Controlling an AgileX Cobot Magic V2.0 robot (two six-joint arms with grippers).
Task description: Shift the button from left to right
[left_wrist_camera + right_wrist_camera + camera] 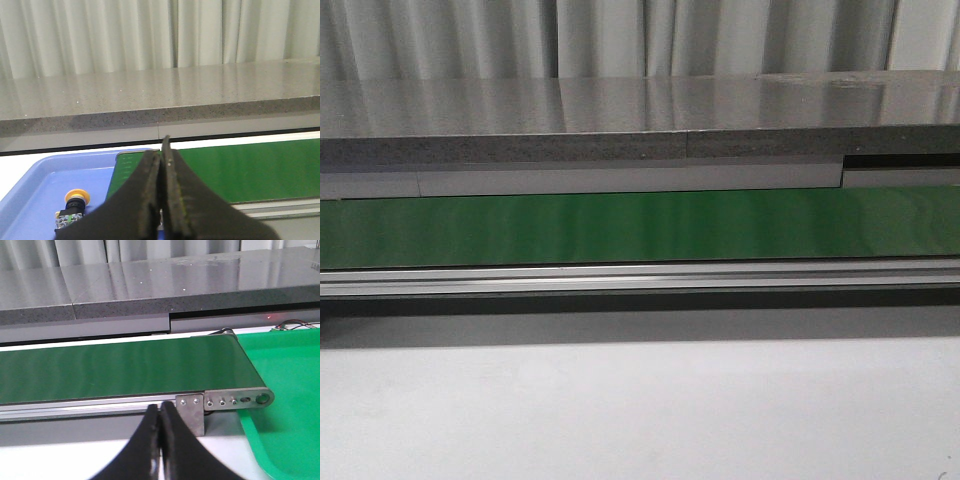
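Observation:
The button [74, 204], dark-bodied with a round orange-yellow cap, lies in a blue tray [45, 180] at the left end of the green conveyor belt [240, 170]. My left gripper [161, 150] is shut with nothing between its fingers and sits beside the button, apart from it. In the right wrist view my right gripper [160, 407] is also shut and empty, in front of the belt's [120, 370] right end. Neither gripper nor the button shows in the front view.
A green tray [280, 390] lies past the right end of the conveyor, next to its metal end bracket [235, 400]. A grey stone ledge [640, 130] runs behind the belt [640, 228], with curtains beyond. White tabletop [640, 410] lies in front of the conveyor rail.

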